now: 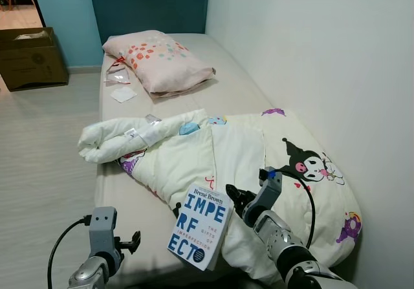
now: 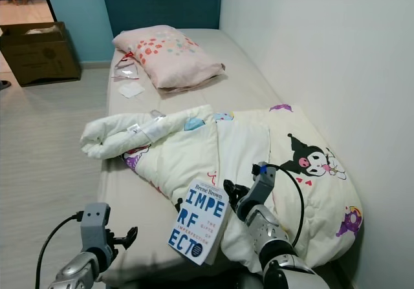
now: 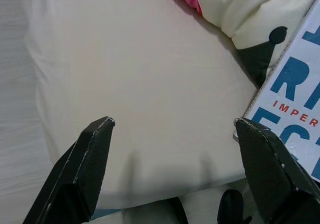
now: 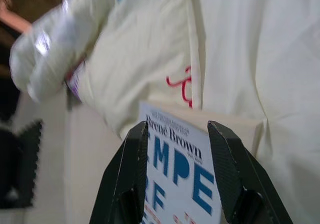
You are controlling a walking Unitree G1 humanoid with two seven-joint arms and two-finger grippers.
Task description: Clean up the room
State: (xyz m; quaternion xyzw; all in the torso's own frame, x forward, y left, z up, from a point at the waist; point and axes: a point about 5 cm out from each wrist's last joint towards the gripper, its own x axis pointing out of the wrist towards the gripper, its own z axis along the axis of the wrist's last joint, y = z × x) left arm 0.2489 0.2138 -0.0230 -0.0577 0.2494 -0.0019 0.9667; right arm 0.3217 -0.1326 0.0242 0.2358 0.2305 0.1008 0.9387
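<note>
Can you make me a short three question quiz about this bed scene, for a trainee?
1. True or false: the right gripper holds the white and blue book above the bed.
2. Where does the pink pillow lie? A) at the head of the bed B) on the floor C) in the cardboard box
3. Fill in: the left gripper hangs over the mattress edge with its fingers ____.

Key: 1 false; 2 A; 3 open.

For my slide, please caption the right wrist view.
Right gripper is open near a book against the cream blanket.
</note>
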